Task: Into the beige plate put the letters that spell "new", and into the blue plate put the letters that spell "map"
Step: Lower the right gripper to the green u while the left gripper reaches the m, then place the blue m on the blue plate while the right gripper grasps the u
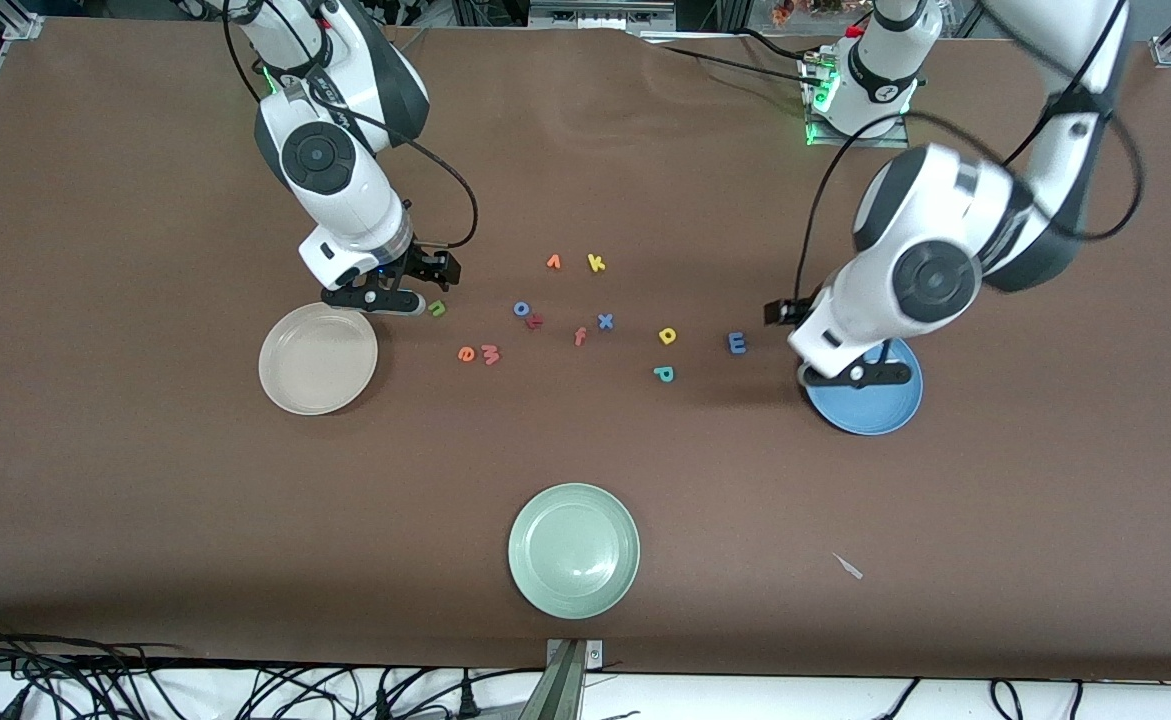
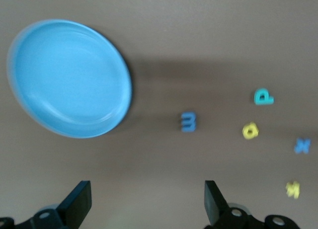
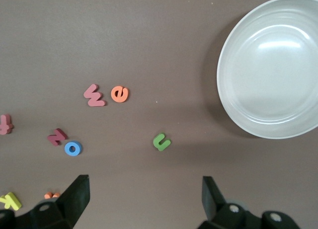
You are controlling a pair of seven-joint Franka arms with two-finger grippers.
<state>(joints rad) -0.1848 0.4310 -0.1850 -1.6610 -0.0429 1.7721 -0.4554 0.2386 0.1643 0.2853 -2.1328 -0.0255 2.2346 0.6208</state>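
Both tools (image 1: 407, 292) (image 1: 850, 368) high — wide open

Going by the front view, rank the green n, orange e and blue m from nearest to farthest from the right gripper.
1. Green n, just beside the right gripper, by the beige plate.
2. Orange e, nearer the camera.
3. Blue m, toward the left arm's end.

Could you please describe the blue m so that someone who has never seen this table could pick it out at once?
Start at the blue plate toward the left arm's end of the table. The blue m lies on the brown cloth beside that plate, on the side toward the other letters. It is closer to the plate than any other letter; the yellow a and teal p lie farther from the plate.
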